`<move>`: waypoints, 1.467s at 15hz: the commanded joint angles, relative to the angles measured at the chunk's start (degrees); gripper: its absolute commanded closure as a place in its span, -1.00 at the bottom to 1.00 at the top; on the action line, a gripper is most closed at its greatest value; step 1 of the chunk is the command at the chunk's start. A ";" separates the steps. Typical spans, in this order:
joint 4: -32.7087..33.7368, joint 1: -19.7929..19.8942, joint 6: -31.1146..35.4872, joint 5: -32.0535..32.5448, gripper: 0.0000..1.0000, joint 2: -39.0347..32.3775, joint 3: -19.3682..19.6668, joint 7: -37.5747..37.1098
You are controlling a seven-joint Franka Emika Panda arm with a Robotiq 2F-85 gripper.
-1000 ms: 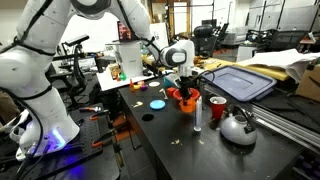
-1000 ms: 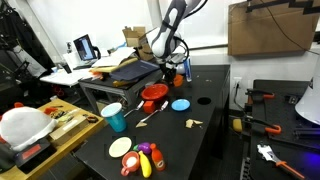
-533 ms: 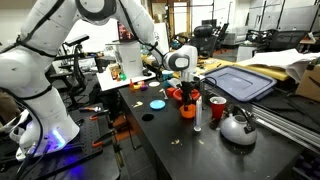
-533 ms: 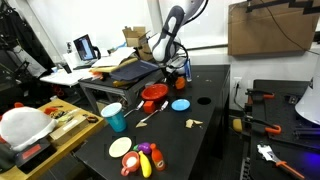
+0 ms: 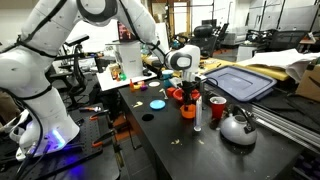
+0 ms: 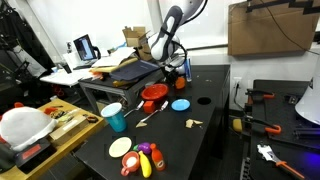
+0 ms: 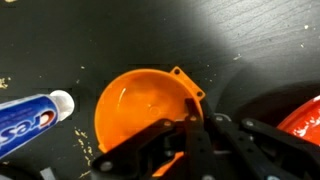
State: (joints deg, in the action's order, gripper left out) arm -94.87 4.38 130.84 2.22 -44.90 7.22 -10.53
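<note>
The orange bowl (image 7: 140,105) is seen on the black counter (image 7: 250,40), beside a toothpaste tube (image 7: 30,118). Its rim is being released by the jaws of the gripper (image 7: 190,125).

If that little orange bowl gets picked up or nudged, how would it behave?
The orange bowl looks like thin, glossy plastic: probably light, stiff, perhaps slippery to pinch. Empty on the smooth dark table, it would likely slide when nudged. Wide-mouthed, it seems unlikely to tip.
</note>
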 commanded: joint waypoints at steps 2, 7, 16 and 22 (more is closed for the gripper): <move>2.09 -0.01 -3.26 -1.26 0.21 -0.57 0.10 -1.04; 2.32 -0.07 -3.77 -1.26 -0.52 -0.43 0.16 -1.28; 2.06 -0.40 -3.93 -0.81 -1.00 0.07 0.68 -2.41; -0.36 -0.98 -3.98 0.38 -1.00 3.30 1.84 -2.54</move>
State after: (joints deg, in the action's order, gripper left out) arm -93.77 4.24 129.01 1.95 -44.51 8.02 -11.80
